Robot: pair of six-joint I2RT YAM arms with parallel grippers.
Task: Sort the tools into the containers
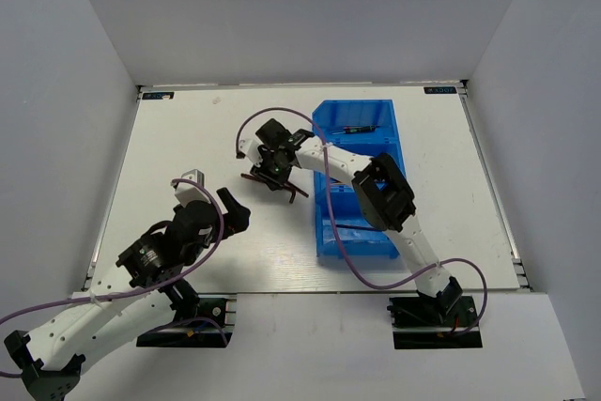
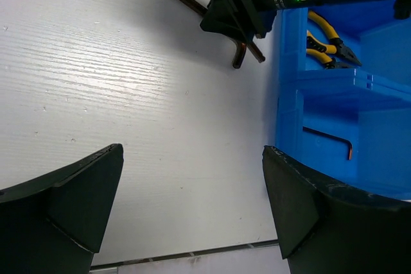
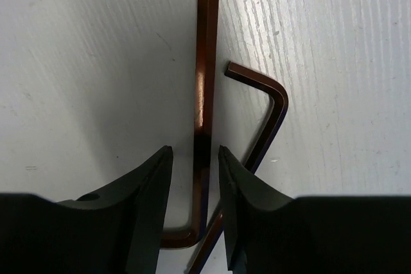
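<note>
Several tools are already in the containers (image 1: 352,105), as far as the top view shows: a thin tool (image 1: 362,128), probably a screwdriver, lies in the far compartment, while the right arm hides much of the other two; the hex keys (image 1: 282,185) that are left lie on the table (image 1: 188,129) just beside the bins, with the right gripper (image 1: 274,174) directly over them; the left gripper (image 1: 235,213) hangs well apart from any tool; from the left wrist, two pliers (image 2: 324,40) rest in one compartment and a sorted key (image 2: 327,139) lies in the neighbouring one, and the left fingers (image 2: 70,203) stand wide open with nothing between them; from the right wrist, the right fingers (image 3: 141,210) are narrowed around the shaft of the long key (image 3: 204,81), one pad almost touching and a thin slit on the other side, so I judge it is not yet clamped; the bent key (image 3: 273,107) lies just beside it on the table; I judge the sorting is nearly complete, with these two keys remaining; a second screwdriver I cannot find.
</note>
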